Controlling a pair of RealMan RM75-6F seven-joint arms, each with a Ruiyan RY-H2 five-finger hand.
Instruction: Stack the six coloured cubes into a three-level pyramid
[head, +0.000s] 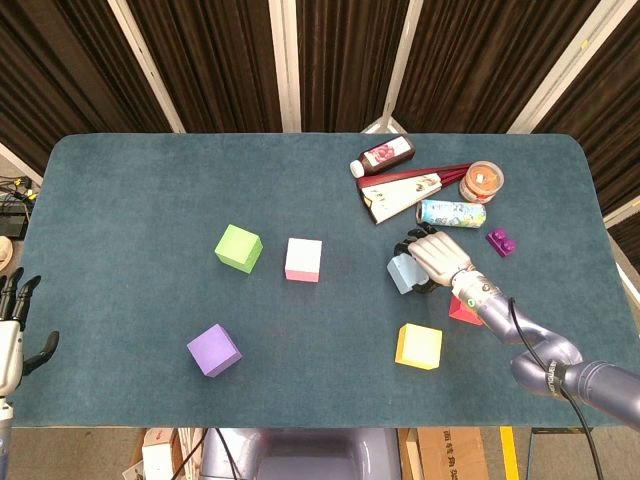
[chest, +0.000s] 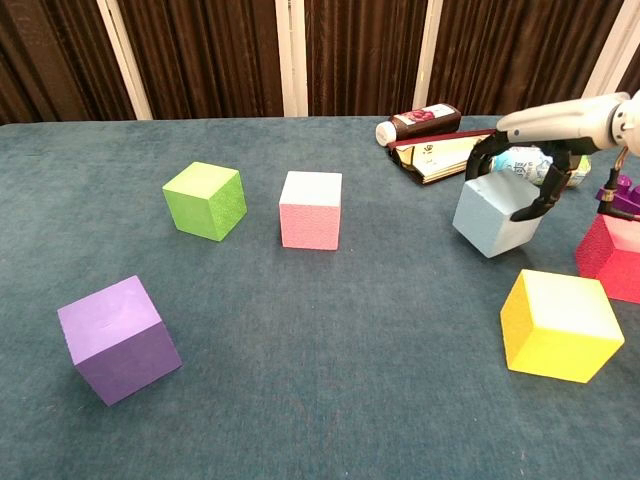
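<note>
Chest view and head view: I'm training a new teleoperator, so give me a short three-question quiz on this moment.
1. True or false: the right hand grips the light blue cube.
2. Which cube lies nearest the green cube: A purple, B pink, C yellow?
3. Fill in: the left hand holds ____.

Key: 1 true. 2 B, the pink cube. 3 nothing; it sits open at the table's edge.

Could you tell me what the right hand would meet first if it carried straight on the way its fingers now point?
Probably the tabletop: the right hand, gripping the light blue foam cube, points up-left over bare teal tabletop; depth is uncertain.
</note>
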